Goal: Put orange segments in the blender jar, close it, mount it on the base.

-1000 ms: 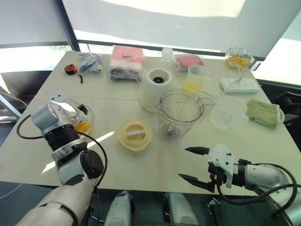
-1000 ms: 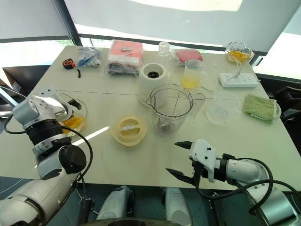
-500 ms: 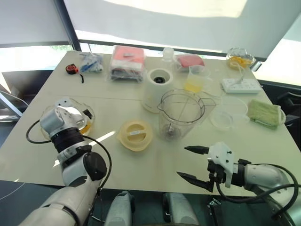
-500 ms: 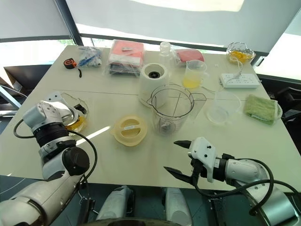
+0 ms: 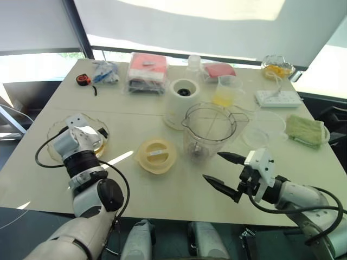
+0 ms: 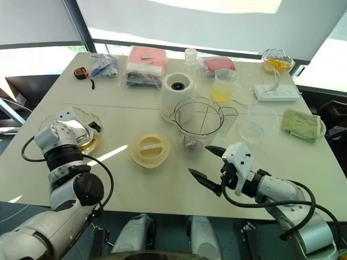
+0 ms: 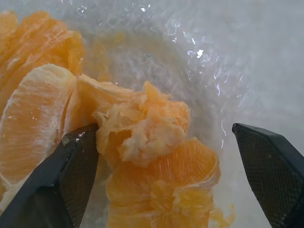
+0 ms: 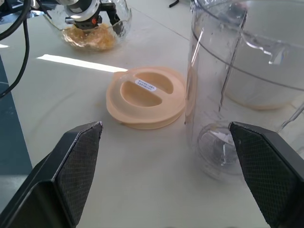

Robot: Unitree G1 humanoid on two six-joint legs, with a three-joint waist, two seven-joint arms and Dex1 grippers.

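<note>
Left wrist view puts the left gripper [image 7: 166,161] down inside the glass bowl [image 7: 228,52], its black fingers [image 7: 71,175] spread wide either side of the orange segments [image 7: 152,142]; one finger touches a ragged segment, the other stands apart from the fruit, and nothing is clamped. A second ago, in the head views, that arm sat a little higher over the bowl; it has since sunk into it.

Right wrist view shows the right gripper [image 8: 166,171] with fingers just as wide apart and empty, the pale yellow lid [image 8: 146,96] lying flat ahead of one finger and the blender jar [image 8: 247,85] upright ahead of the other, neither touched. Compared with the earlier frames, this gripper has lifted from the near edge of the surface [image 5: 162,200] and come closer to the jar.

Just beyond the jar stands the base [image 5: 181,100], unmoved, the jar not mounted on it. Past that, a measuring cup [image 5: 223,91] of yellow juice holds its place.
</note>
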